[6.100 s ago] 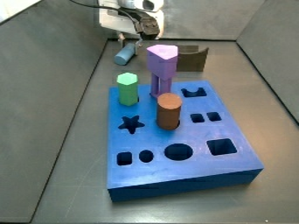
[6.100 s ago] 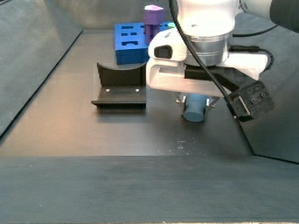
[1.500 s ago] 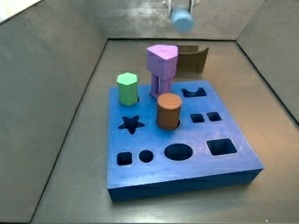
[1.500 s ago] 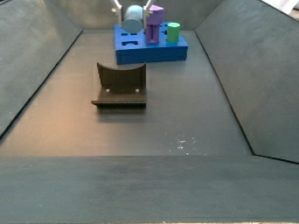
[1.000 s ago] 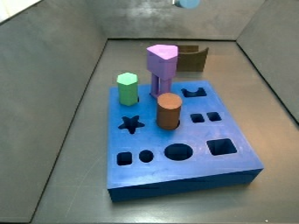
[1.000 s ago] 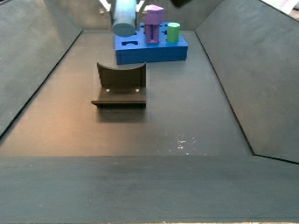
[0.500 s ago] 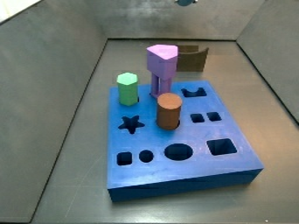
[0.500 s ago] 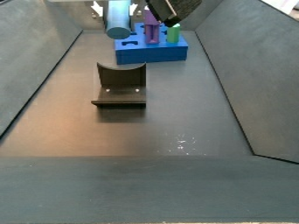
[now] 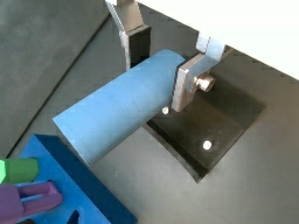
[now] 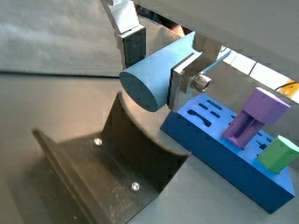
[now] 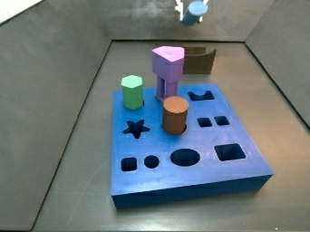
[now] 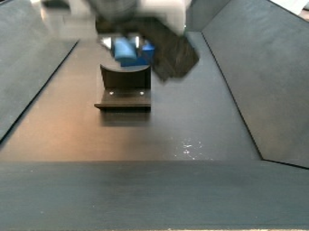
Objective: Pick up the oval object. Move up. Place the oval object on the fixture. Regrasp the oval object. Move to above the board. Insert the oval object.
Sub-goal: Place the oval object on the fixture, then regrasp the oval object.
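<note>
Gripper point(image 12: 135, 36) motion-blurred, hiding board point(image 12: 135, 56); fingers indistinct.

My hand point(image 9: 163, 66) hangs above the dark counter point(image 11: 67, 172). On that counter rest the blue board point(image 11: 230, 168) and, just behind it, the dark fixture point(image 12: 123, 92), both flat.

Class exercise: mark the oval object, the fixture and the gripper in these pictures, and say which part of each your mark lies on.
oval object point(image 9: 117, 109), a wrist view, on its rounded side.
fixture point(image 10: 100, 179), a wrist view, on its base plate.
gripper point(image 9: 163, 68), a wrist view, midway between the fingertips clamping the peg.
</note>
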